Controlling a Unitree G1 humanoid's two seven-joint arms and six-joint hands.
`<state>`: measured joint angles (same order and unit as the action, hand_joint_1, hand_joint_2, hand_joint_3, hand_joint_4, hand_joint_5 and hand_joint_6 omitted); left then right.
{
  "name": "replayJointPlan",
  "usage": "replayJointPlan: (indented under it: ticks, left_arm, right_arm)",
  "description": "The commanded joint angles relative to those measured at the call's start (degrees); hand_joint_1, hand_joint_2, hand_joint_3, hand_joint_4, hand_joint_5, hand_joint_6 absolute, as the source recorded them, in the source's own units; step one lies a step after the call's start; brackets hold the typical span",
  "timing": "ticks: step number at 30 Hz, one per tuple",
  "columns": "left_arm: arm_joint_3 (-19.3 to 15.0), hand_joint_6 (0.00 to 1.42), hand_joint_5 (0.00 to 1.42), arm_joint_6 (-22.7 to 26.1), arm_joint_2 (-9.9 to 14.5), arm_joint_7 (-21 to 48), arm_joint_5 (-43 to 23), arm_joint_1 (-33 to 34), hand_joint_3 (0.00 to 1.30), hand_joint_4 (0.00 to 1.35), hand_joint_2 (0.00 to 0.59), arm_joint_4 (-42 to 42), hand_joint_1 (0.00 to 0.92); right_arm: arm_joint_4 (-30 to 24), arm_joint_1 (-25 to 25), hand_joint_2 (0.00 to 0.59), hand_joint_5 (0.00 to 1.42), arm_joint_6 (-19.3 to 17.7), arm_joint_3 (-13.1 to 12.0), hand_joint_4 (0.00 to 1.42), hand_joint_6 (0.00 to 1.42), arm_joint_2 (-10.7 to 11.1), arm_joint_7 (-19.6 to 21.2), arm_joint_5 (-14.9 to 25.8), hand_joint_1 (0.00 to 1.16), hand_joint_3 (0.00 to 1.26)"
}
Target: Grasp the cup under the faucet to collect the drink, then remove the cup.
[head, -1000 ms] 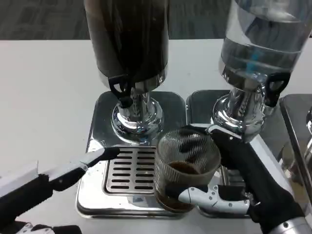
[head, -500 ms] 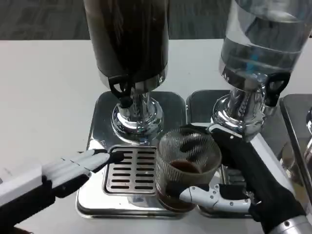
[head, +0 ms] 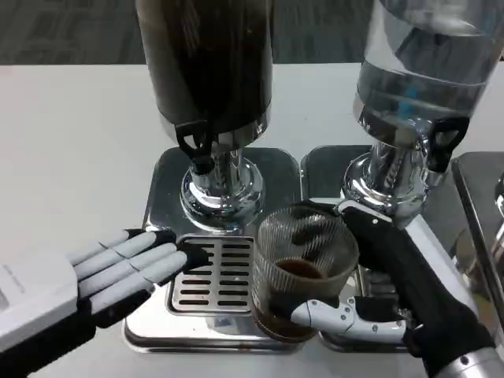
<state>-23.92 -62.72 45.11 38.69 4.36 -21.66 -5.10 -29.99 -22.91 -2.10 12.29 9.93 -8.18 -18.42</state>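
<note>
left hand [head: 118, 272] has turned flat, fingers spread, empty | right hand [head: 394, 291] grips cup [head: 303, 272], dark drink collected | step: removal | next: draw cup clear of drip tray [head: 206, 277]

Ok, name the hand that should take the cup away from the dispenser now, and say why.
Right. The right hand already grips the ribbed cup, which holds some dark drink and sits at the right edge of the drip tray. The left hand lies flat and open over the tray's left side, holding nothing.
</note>
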Motion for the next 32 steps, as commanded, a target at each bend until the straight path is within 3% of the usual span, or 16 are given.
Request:
replayJointPlan:
  ticks: [1,14,22,25,32]
  left_arm:
    - [-0.4,0.04,0.0,-0.6,0.8,-2.2,1.8,-0.3,0.0,0.0,0.104,-0.6,0.29]
    - [0.0,0.04,0.0,-0.4,1.6,-3.6,1.9,-1.4,0.0,0.0,0.143,-0.9,0.31]
    - [0.6,0.03,0.0,0.4,1.9,-3.8,1.0,-1.6,0.0,0.0,0.204,-0.6,0.16]
    - [1.0,0.03,0.0,0.7,2.2,-3.9,0.5,-1.6,0.0,0.0,0.239,-0.4,0.144]
    - [1.2,0.03,0.0,1.0,2.4,-3.9,0.5,-1.5,0.0,0.0,0.253,-0.2,0.125]
  right_arm:
    - [-2.1,0.8,0.277,0.69,-0.4,-0.1,0.55,0.85,-0.2,0.0,1.3,0.74,0.44]
    - [-2.7,-0.2,0.282,0.69,-0.5,-0.3,0.55,0.85,0.0,-0.1,1.3,0.74,0.43]
    - [-2.6,-0.1,0.283,0.69,-0.6,-0.3,0.55,0.85,-0.1,0.1,1.1,0.75,0.43]
    - [-2.6,-0.1,0.283,0.69,-0.6,-0.3,0.55,0.85,-0.2,0.1,1.2,0.75,0.43]
    - [-2.5,0.1,0.28,0.69,-0.6,-0.3,0.55,0.85,-0.3,0.1,1.2,0.74,0.44]
